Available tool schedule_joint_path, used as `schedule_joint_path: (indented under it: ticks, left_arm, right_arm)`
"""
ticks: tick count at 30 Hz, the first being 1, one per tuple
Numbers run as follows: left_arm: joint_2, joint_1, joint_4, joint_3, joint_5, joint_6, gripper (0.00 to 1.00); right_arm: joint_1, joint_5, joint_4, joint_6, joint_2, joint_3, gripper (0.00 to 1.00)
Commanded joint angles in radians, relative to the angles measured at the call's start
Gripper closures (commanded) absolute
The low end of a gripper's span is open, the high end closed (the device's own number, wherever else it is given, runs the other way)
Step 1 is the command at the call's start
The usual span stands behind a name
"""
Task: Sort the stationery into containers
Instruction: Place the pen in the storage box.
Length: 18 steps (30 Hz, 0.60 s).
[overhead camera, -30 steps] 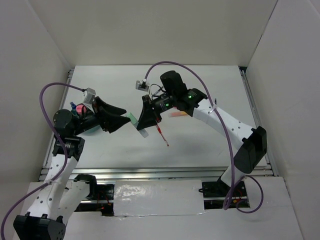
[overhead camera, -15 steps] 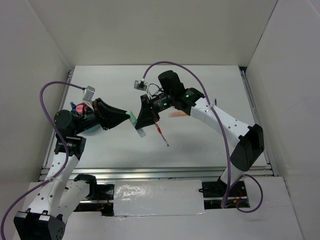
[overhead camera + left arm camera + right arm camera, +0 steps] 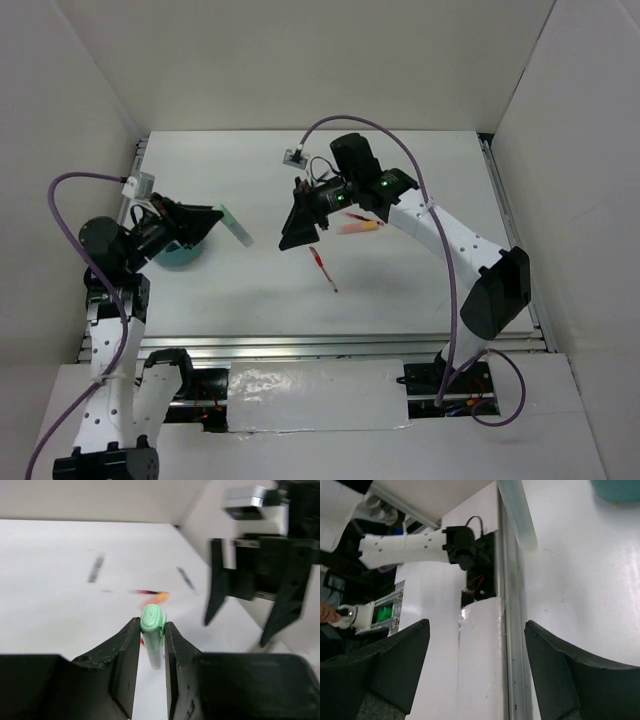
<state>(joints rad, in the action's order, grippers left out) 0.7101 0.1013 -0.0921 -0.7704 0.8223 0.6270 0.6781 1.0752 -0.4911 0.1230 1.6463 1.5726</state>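
White tabletop boxed in by white panels is your workspace. At the left of the overhead frame, your left gripper (image 3: 212, 218) is clamped on the pastel green highlighter (image 3: 152, 629). It pinches the barrel near one end, so most of it juts out unsupported toward mid-frame. With so short a hold it could pivot or slip as you swing it over the teal cup (image 3: 180, 254), which sits just below and left of the fingers, partly hidden by the arm. A tilted barrel may catch the thick rim and bounce out. At centre, the right gripper (image 3: 299, 228) hangs with jaws wide and empty, facing the left one; a swing toward centre could clip it. A thin red pen (image 3: 322, 267) lies below it, and an orange highlighter (image 3: 358, 227) lies just to its right.
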Motion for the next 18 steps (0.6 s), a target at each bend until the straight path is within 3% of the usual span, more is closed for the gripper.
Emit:
schedule_joint_path:
  ticks: [1, 5, 7, 18]
  left_arm:
    - [-0.001, 0.135, 0.210, -0.067, -0.084, -0.203, 1.00]
    - [0.023, 0.380, 0.239, -0.053, -0.094, -0.294, 1.00]
    - [0.057, 0.495, 0.215, -0.055, -0.033, -0.332, 1.00]
    - [0.379, 0.707, 0.161, -0.141, 0.031, -0.498, 1.00]
  right_arm:
    - [-0.064, -0.020, -0.012, 0.000, -0.032, 0.010, 0.17]
    - [-0.106, -0.118, -0.044, -0.017, -0.042, -0.011, 0.18]
    - [-0.123, -0.144, -0.037, -0.017, -0.051, -0.029, 0.18]
    - [-0.153, -0.204, -0.075, -0.056, -0.031, -0.040, 0.20]
